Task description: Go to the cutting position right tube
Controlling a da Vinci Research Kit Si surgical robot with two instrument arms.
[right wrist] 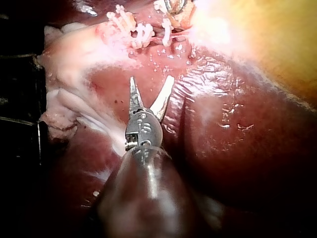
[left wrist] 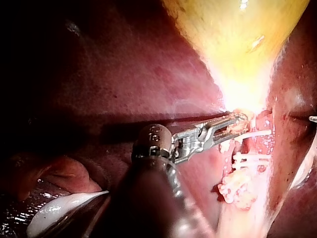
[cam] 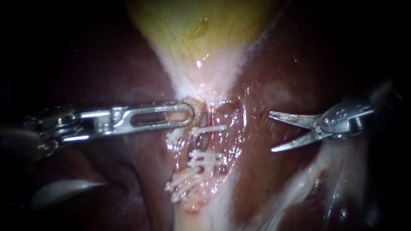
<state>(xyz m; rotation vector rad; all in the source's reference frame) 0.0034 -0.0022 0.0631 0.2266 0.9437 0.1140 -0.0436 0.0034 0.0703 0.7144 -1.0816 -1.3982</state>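
**Q:** Where is your left instrument?

**A:** My left instrument (cam: 190, 114) comes in level from the left. Its slotted jaws are clamped on a tan scrap of tissue (cam: 191, 104), just below where the yellow gallbladder (cam: 192, 30) narrows to pale white.

**Q:** And the right one?

**A:** My right instrument (cam: 271, 131) ends in two blades, spread apart with nothing between them. It hangs over the dark liver (cam: 291, 77), pointing toward the clips but clear of them.

**Q:** Where is the right tube?

**A:** White clips (cam: 209, 128) lie crosswise in a stack just beside the tip of my left jaws. The thin reddish strand running down under the upper ones is, I think, the right tube (cam: 209, 143), though glare and wet tissue make that hard to confirm. It lies between my two instruments, nearer the left.
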